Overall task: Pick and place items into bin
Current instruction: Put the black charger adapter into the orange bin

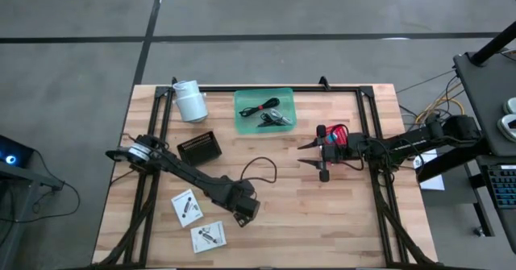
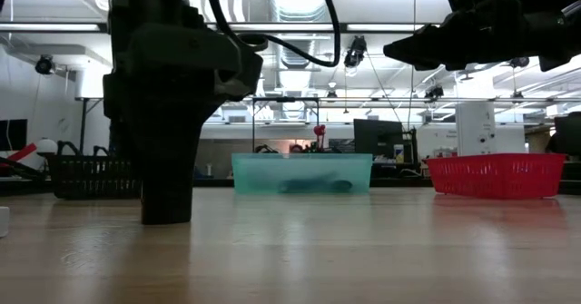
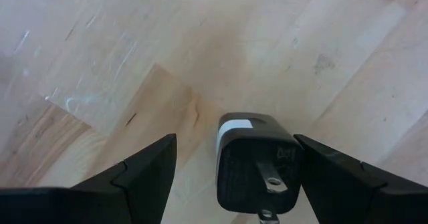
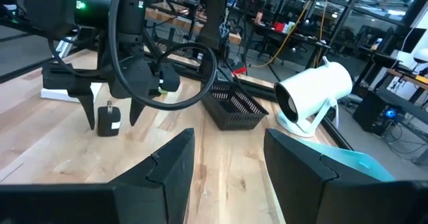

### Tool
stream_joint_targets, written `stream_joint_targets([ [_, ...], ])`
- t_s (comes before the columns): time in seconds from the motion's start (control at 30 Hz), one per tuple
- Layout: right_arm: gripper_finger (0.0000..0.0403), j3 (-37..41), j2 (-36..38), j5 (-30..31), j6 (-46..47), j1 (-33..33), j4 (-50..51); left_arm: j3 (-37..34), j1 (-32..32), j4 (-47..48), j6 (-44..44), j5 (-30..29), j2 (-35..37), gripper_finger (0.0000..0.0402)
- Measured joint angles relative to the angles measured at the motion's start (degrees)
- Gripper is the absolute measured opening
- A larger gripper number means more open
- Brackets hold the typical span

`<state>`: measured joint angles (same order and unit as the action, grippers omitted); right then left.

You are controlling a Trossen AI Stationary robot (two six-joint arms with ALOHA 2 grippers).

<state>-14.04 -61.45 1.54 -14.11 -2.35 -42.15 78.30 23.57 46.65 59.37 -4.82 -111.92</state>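
Note:
A small black plug cube [image 3: 257, 174] with a white label and two metal prongs pointing up stands on the wood. My left gripper [image 3: 234, 138] is open and points down, one finger on each side of the cube [image 4: 108, 124]; in the high view the gripper [image 1: 244, 209] hides it. Two flat white packets [image 1: 187, 208] [image 1: 210, 236] lie near the table's front left. The green bin [image 1: 240, 117] at the far edge holds black cable and clips [image 1: 270, 115]. My right gripper [image 1: 311, 157] hovers open right of centre, above the table. My left gripper has one finger [image 3: 334, 174] right against the plug cube's side [image 3: 299, 170]; I cannot tell whether it touches. The other finger stands apart from the cube, which rests upright on the table.
A white lamp [image 1: 190, 101] stands at the far left, with a black mesh basket [image 1: 199, 147] in front of it. A red basket [image 1: 340, 135] sits under the right arm. A black cable [image 1: 260, 171] loops beside my left wrist. Bare wood lies between the grippers.

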Motion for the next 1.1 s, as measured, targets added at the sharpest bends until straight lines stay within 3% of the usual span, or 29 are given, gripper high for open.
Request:
stream_joint_targets([
  [0.2, 0.0166, 0.0, 0.0, 0.0, 0.0, 0.0, 0.0, 0.0, 0.0, 0.0, -0.4, 0.0, 0.0, 0.0254],
  [0.57, 0.0166, 0.0, 0.0, 0.0, 0.0, 0.0, 0.0, 0.0, -0.1, -0.2, -4.3, 2.4, 0.0, 0.0132],
  [0.9, 0.0166, 0.0, 0.0, 0.0, -1.3, 0.0, 0.0, 0.0, -1.4, -2.2, -11.0, 2.4, 0.0, 0.0132],
  [1.1, 0.0166, 0.0, 0.1, 0.1, -3.6, 0.0, -0.2, 0.0, -2.6, -8.1, -19.4, -3.7, 1.1, 0.0132],
])
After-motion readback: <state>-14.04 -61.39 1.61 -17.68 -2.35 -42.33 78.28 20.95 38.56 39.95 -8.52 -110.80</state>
